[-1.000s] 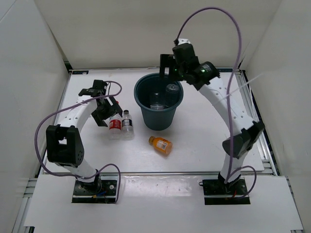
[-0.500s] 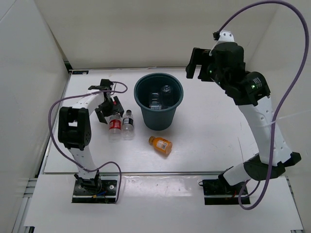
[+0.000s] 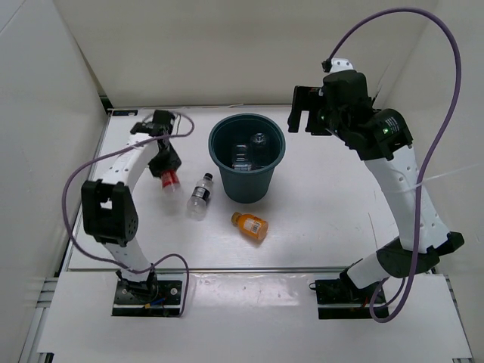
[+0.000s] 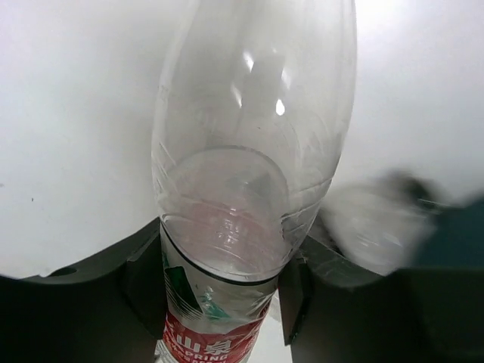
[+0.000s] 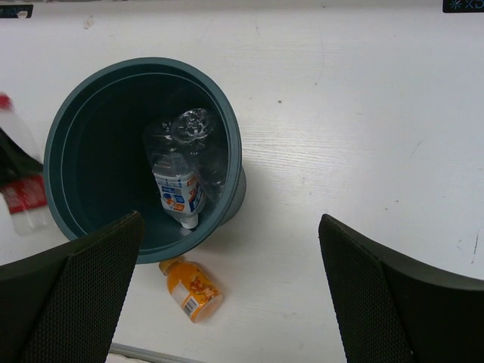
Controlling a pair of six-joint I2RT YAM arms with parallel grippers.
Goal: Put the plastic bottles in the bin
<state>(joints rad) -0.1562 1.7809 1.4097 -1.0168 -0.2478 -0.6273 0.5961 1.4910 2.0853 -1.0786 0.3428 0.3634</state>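
White table [image 3: 325,219], white walls [image 3: 227,53]. L gripper [image 4: 219,302] clamps red-label bottle [image 4: 242,189]; black-cap bottle [image 3: 199,193] near it, bin [image 3: 247,189] beyond. R gripper [image 5: 231,280] spread wide, near bin.

I am in a robotics lab cell: plain white panels [image 3: 53,76] box in a white tabletop [image 3: 325,204], aluminium rails [image 3: 416,234] edge it, and purple cables [image 3: 396,10] loop above my bolted-down base plates [image 3: 147,296].
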